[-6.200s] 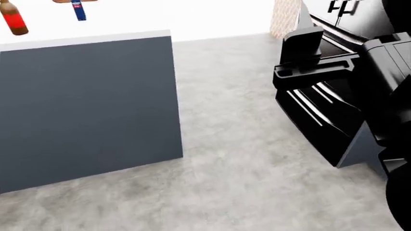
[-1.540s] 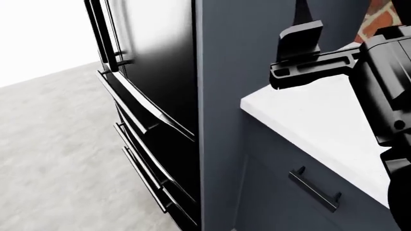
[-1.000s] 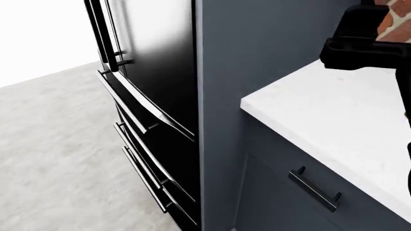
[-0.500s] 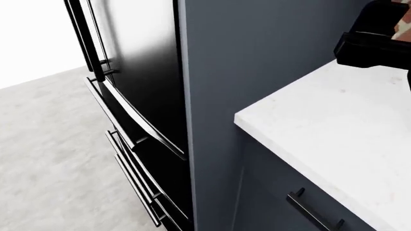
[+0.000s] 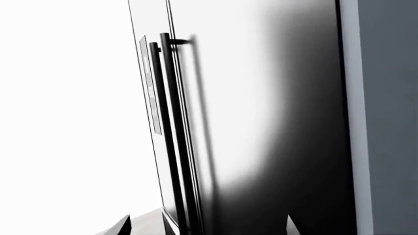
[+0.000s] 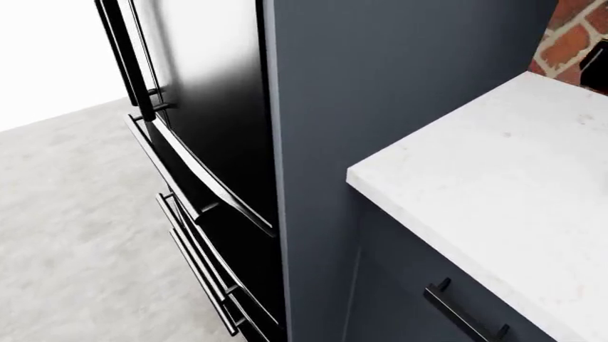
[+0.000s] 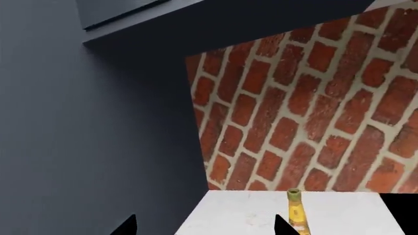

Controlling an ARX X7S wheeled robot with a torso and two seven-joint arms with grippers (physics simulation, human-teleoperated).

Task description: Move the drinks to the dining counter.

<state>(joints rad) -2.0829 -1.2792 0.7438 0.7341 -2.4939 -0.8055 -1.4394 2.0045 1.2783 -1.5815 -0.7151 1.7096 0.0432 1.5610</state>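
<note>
One of the drinks, a slim olive-green bottle (image 7: 296, 211) with a yellowish label, stands upright on a white worktop (image 7: 242, 215) against a red brick wall. My right gripper (image 7: 203, 226) is open and empty, short of the bottle, which shows just beyond one fingertip (image 7: 281, 225). My left gripper (image 5: 207, 227) is open and empty too, facing a black fridge door (image 5: 261, 122) with long vertical handles. Only a dark sliver of the right arm (image 6: 594, 68) shows in the head view. The dining counter is out of view.
The black fridge (image 6: 199, 142) with bar handles stands at the left, a tall grey-blue panel (image 6: 399, 85) beside it. The white worktop (image 6: 494, 192) sits over a grey-blue drawer with a black handle (image 6: 465, 313). Grey floor (image 6: 67, 235) lies at the left.
The head view swung from the dining counter round to the fridge and worktop. Over the last second the right arm moved up and right, almost out of the head view.
</note>
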